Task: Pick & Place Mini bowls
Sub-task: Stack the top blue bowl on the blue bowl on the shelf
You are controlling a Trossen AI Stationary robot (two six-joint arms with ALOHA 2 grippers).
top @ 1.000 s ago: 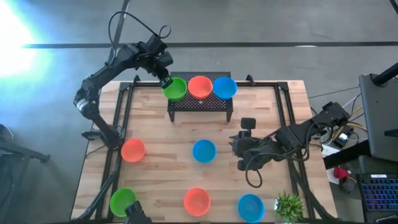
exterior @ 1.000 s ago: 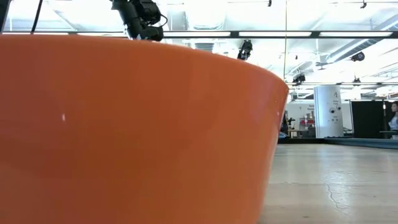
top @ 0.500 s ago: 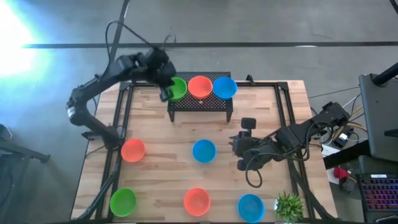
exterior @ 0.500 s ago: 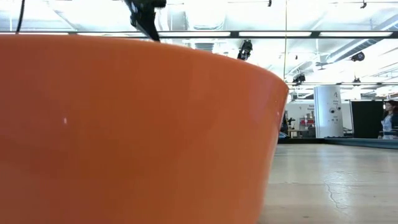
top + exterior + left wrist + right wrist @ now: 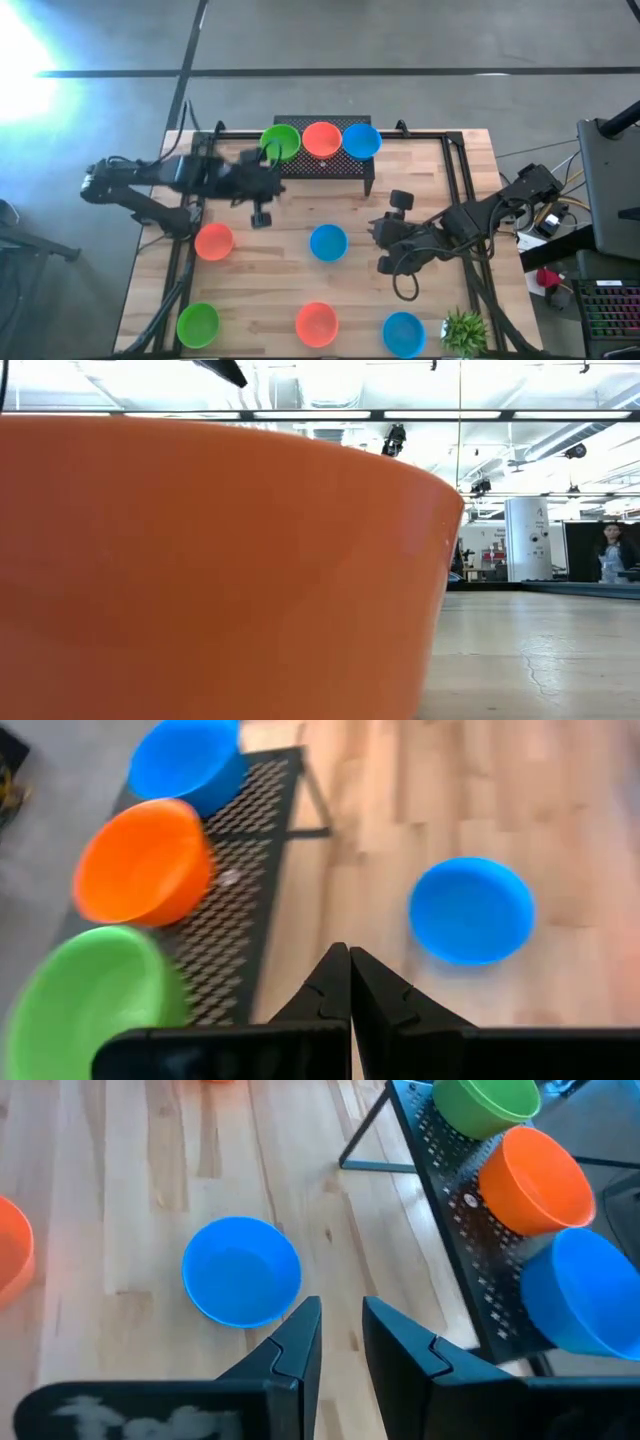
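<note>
High view, rack: black mesh rack (image 5: 320,168) at the far edge of the bench (image 5: 420,200) carries three bowls in a row: green bowl (image 5: 281,142), orange bowl (image 5: 321,139), blue bowl (image 5: 361,140). Reads as one of each colour placed.
High view, bench: five bowls lie loose on the wood: orange (image 5: 214,241), blue (image 5: 328,242), green (image 5: 198,322), orange (image 5: 317,322), blue (image 5: 403,331)... that makes five in sight here plus none hidden that I can tell; a small plant (image 5: 465,330) sits by the near right corner.
High view, left claw: left claw (image 5: 261,212) hangs empty just in front of the rack, the loose orange bowl close beside it, the middle blue bowl a little farther off.
High view, right claw: right claw (image 5: 383,243) waits high over the bench, the middle blue bowl just beside it.
Low view: an orange bowl wall (image 5: 200,560) fills over half the frame; a person stands far off in the room.
Left wrist view: fingers (image 5: 340,990) pressed together, holding nothing; rack trio to one side, blue bowl ahead.
Right wrist view: fingers (image 5: 300,1345) a narrow gap apart, empty; blue bowl just ahead.
Progress, my judgement: three racked, the loose ones left to do.
</note>
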